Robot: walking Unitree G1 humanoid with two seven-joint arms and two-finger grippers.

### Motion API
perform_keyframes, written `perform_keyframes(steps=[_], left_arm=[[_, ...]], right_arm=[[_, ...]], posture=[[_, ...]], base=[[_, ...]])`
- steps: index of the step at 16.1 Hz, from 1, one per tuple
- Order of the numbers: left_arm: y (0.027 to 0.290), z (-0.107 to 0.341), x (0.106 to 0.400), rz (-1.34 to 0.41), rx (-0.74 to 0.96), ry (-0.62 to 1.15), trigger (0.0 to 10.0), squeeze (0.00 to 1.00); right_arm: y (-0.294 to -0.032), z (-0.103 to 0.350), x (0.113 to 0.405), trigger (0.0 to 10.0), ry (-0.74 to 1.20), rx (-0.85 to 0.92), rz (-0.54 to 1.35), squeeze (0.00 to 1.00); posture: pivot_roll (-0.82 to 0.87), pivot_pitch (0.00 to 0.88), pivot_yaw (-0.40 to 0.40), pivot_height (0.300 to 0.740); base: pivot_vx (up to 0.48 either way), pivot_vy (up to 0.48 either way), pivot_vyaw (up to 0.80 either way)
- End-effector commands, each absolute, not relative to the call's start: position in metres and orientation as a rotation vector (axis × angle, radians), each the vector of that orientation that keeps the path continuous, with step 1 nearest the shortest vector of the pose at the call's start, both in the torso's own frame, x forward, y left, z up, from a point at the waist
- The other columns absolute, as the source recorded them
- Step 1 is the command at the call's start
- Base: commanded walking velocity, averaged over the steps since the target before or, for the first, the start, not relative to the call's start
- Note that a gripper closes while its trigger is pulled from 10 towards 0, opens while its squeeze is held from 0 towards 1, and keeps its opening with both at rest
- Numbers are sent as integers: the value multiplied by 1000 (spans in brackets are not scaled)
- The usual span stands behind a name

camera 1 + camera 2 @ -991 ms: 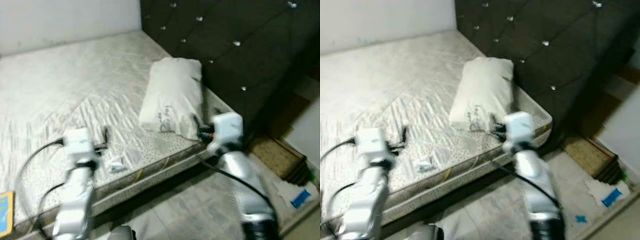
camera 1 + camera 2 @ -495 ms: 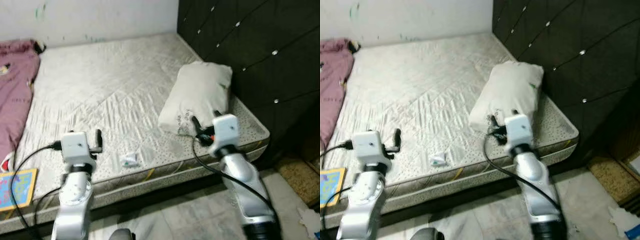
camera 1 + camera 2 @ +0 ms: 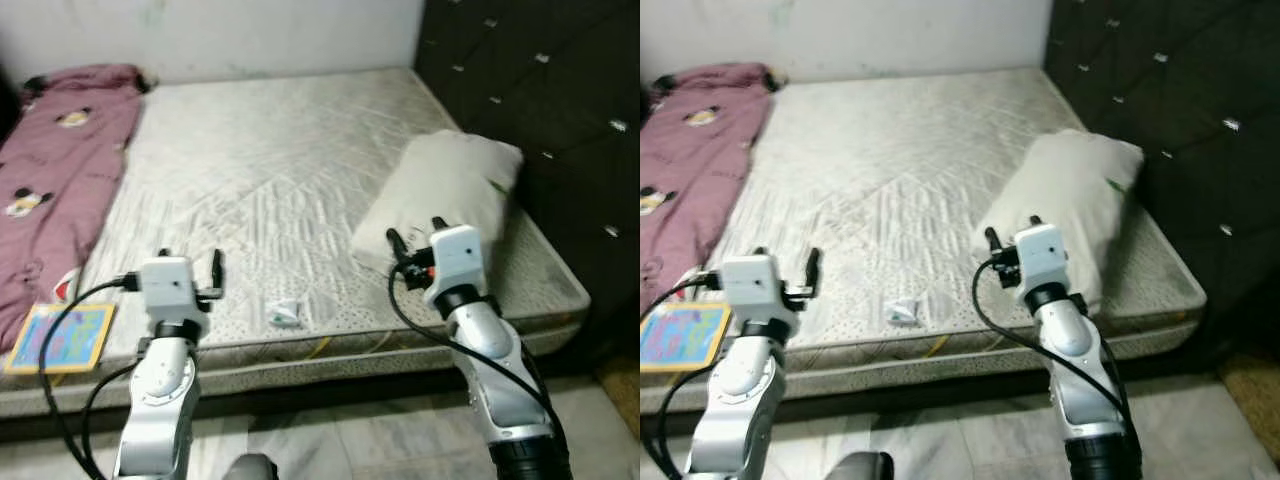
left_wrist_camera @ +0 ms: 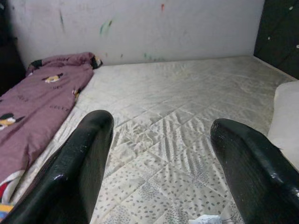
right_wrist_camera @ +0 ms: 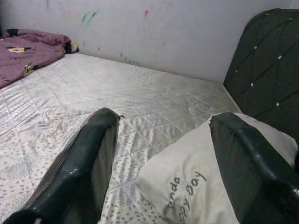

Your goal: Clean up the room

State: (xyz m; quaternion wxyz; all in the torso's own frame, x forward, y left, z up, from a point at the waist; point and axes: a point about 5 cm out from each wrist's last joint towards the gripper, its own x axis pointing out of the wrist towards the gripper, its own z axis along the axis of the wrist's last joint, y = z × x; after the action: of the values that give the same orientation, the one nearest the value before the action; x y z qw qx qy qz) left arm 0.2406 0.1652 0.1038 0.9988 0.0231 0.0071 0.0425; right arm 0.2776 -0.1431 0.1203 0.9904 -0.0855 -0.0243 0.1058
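A bare quilted mattress lies before me. On its right side a white pillow rests against the dark headboard. A small crumpled white wrapper lies near the front edge. A purple cartoon-print blanket is heaped along the left side. A colourful book sits at the front left corner. My left gripper hovers open over the front edge, left of the wrapper. My right gripper is open at the pillow's near end, holding nothing.
The tufted black headboard stands along the right. A pale wall with paint marks runs behind the bed. Grey floor tiles lie between me and the bed frame.
The camera has swung left, so the pillow and headboard slid right and the purple blanket and book came into view. Both grippers hold the same open pose.
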Motion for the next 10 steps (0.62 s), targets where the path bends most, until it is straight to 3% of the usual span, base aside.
perform_keyframes(steps=[1, 5, 10], left_arm=[[169, 104, 241, 96, 41, 16, 10000, 0], [169, 107, 245, 85, 34, -4, 10000, 0], [168, 107, 247, 68, 23, -8, 10000, 0]], right_arm=[[-141, 121, 279, 10000, -49, -160, 222, 0], [-137, 123, 284, 10000, -66, -168, 228, 0], [-133, 123, 287, 10000, -74, -166, 238, 0]], posture=[[-49, 0, -10, 740], [-55, 0, -1, 740], [-54, 0, -3, 740]], base=[[0, 0, 0], [60, 0, 0], [268, 0, 415]])
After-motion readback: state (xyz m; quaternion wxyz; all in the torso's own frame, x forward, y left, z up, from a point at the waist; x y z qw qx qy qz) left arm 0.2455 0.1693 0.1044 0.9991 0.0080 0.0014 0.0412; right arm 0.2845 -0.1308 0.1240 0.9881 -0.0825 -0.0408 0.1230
